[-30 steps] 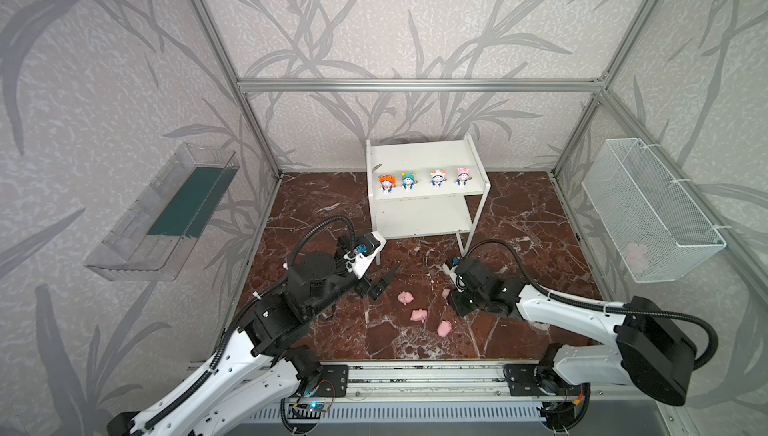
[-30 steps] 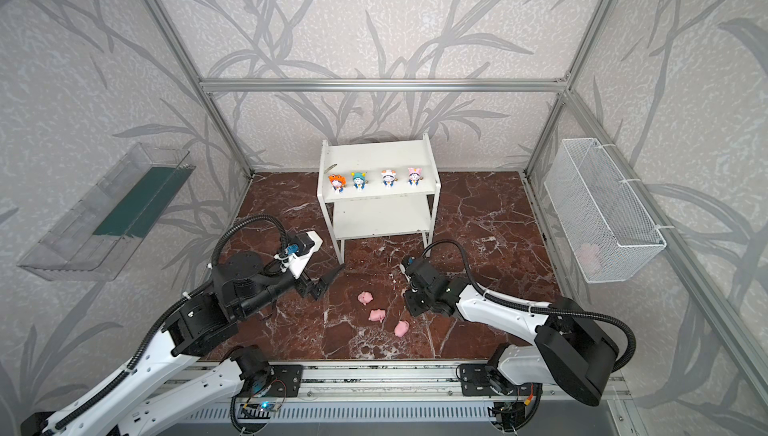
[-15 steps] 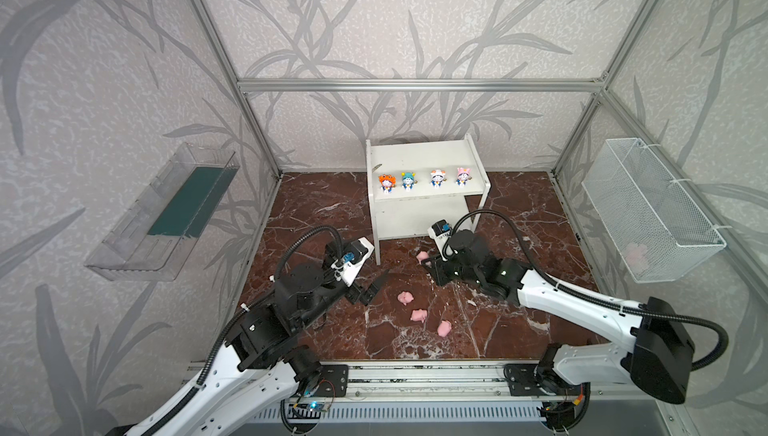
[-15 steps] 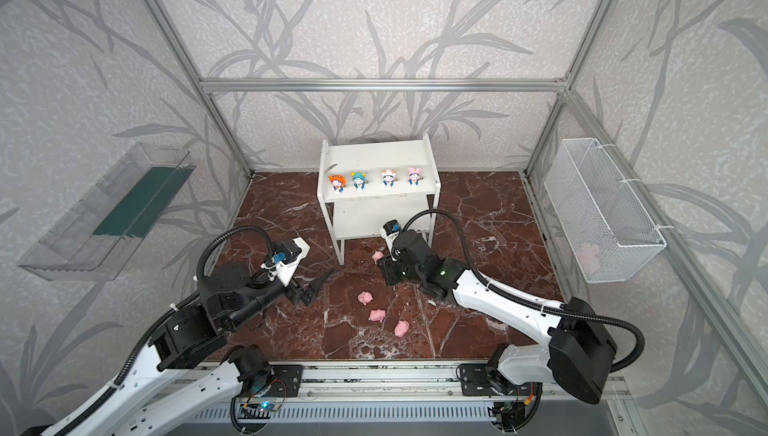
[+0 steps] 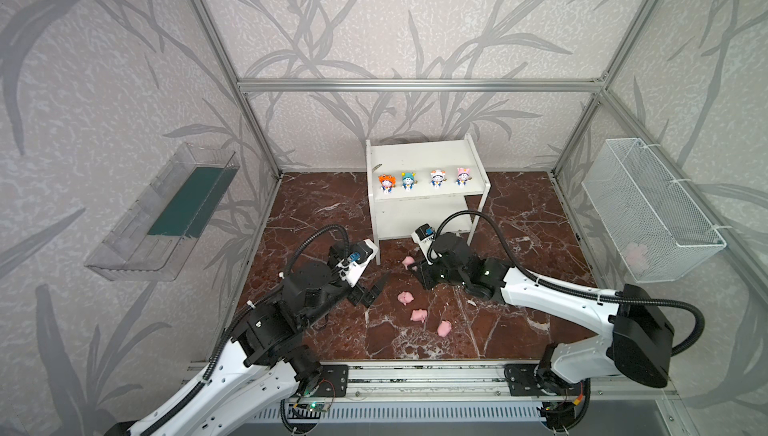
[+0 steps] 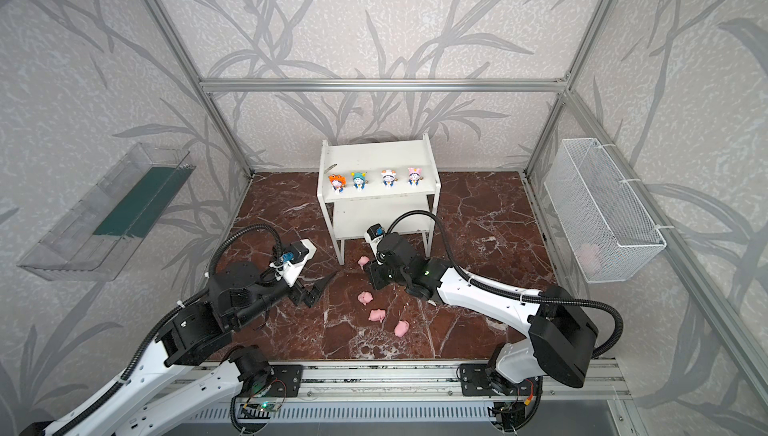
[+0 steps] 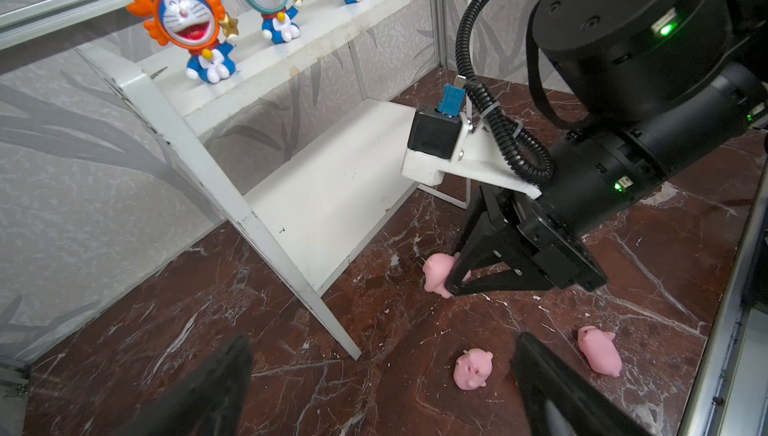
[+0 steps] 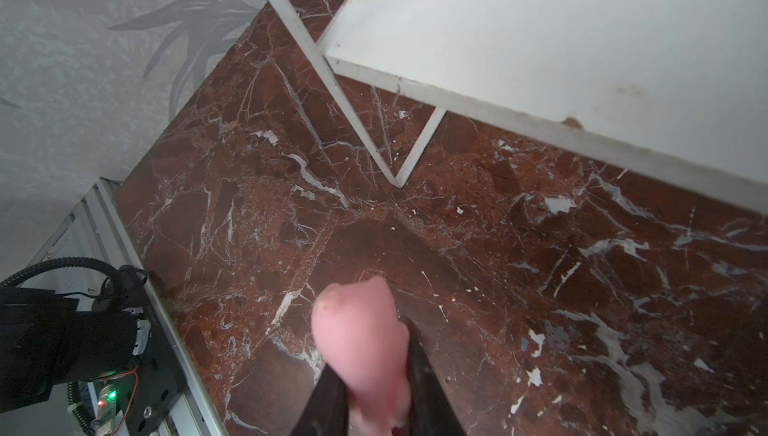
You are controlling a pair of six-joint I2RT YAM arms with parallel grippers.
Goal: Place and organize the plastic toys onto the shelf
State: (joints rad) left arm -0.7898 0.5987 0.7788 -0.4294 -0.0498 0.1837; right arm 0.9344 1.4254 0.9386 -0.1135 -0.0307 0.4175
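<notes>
The marble floor [image 5: 324, 213] was your work area. The shelf [image 5: 373, 213] stood at its back, between the clear tray [image 5: 166, 213] on one wall and the mesh basket [image 5: 648, 209] on the other. By my reckoning its top board [image 5: 419, 155] was half the job done. Four figurines [image 5: 436, 178] stood upright in a row near its front edge, with orange, teal, white and pink headgear in that order from the left of both top views. The lower board [image 5: 419, 215] was bare.

Your right gripper [image 7: 451, 284] was clamped on one pink pig [image 7: 436, 273], low down and just in front of the lower board's near corner. The right wrist view showed that pig pinched between the two dark fingers [image 8: 328, 405] with the floor beneath. It looked lifted clear, though I could not be sure. Your left gripper [image 5: 376, 288] hung with its jaws spread wide and nothing between them, pointed toward the loose pigs.

Three more pigs [image 5: 418, 315] lay on the floor in a loose diagonal line, apart from one another and well short of the shelf. So you had four pigs left to place: the one in hand, most likely bound for the lower board, then those three. A pale pink thing [image 5: 636, 253] sat in the basket, too blurred to name.
</notes>
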